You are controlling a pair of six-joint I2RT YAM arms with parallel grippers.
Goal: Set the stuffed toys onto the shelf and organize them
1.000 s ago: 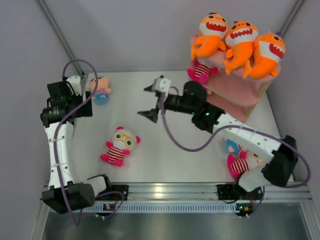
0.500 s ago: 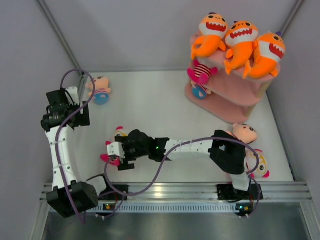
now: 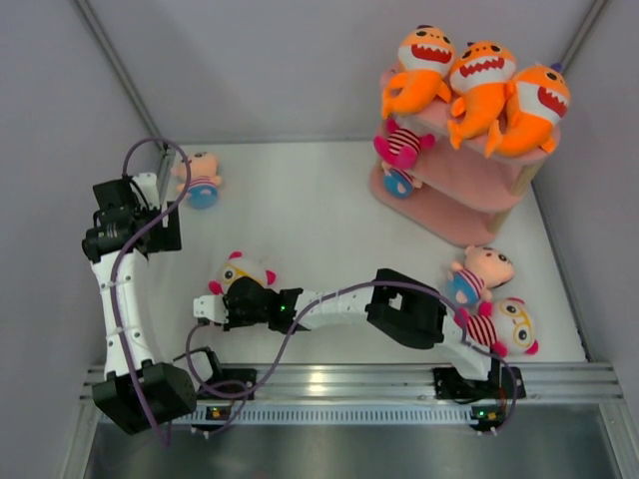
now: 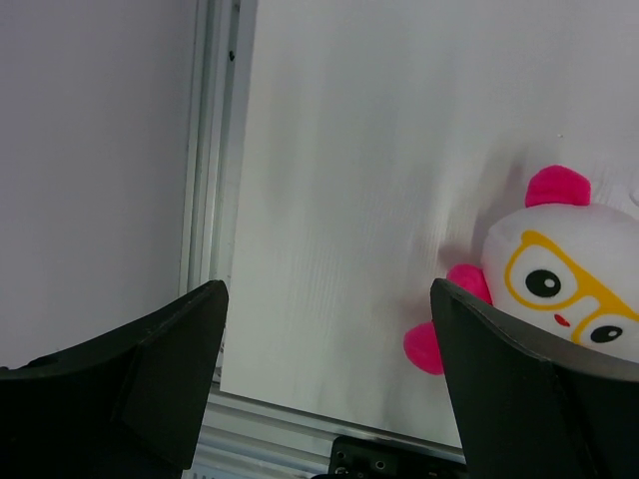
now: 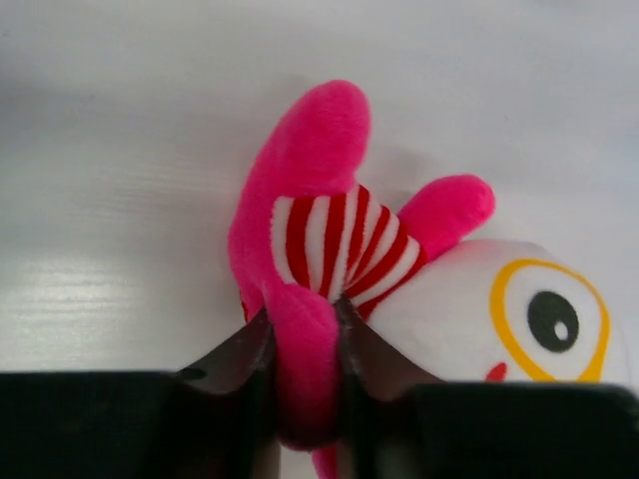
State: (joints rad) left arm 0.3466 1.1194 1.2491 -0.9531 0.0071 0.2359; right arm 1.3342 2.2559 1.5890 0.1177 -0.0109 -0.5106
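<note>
Pinching, right gripper [image 5: 303,324]: fingers nearly together on a pink limb of a striped doll [image 5: 469,299].
Left gripper [image 4: 319,389]: fingers spread wide, holding nothing, above the table [image 4: 339,150].
Held doll, place: flat on the table's near left, well apart from the shelf [image 3: 469,178].
Held doll, axis: near to far, head toward the far side.
Sharks [image 3: 482,75]: three, top board.
Striped dolls: three; one pinched, one on the shelf, one near right.
Blue dolls [image 3: 200,180]: three.
</note>
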